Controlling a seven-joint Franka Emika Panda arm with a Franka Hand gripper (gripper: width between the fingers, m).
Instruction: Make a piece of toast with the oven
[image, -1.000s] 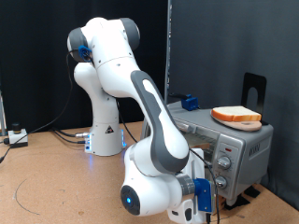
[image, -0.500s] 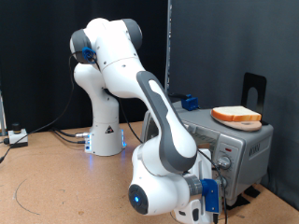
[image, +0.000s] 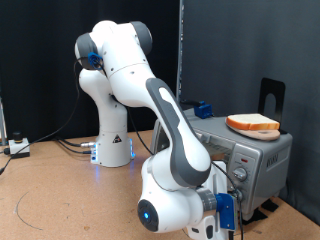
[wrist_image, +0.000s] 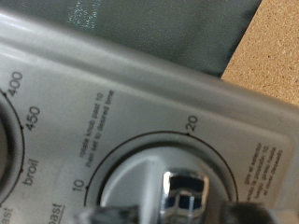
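Observation:
The silver-grey oven (image: 262, 152) stands at the exterior view's right. One piece of toast (image: 252, 123), pale with a brown crust, lies flat on its roof; no second slice shows. My gripper (image: 229, 201) is pressed against the knob panel at the oven's front. The wrist view shows a round dial (wrist_image: 121, 177) with marks 10 and 20 and its shiny metal grip (wrist_image: 184, 193) very close. Dark fingertips (wrist_image: 250, 211) flank that grip on both sides. Part of the table also shows there.
A black upright bracket (image: 271, 94) stands behind the oven, and a small blue object (image: 203, 108) sits beside it. My white base (image: 114, 148) and cables (image: 60, 146) are on the brown table (image: 60, 200) at the exterior view's left.
A second ago my wrist shifted a little towards the exterior view's right and turned at the knob panel. It has held still for the last half second. The toast has not moved.

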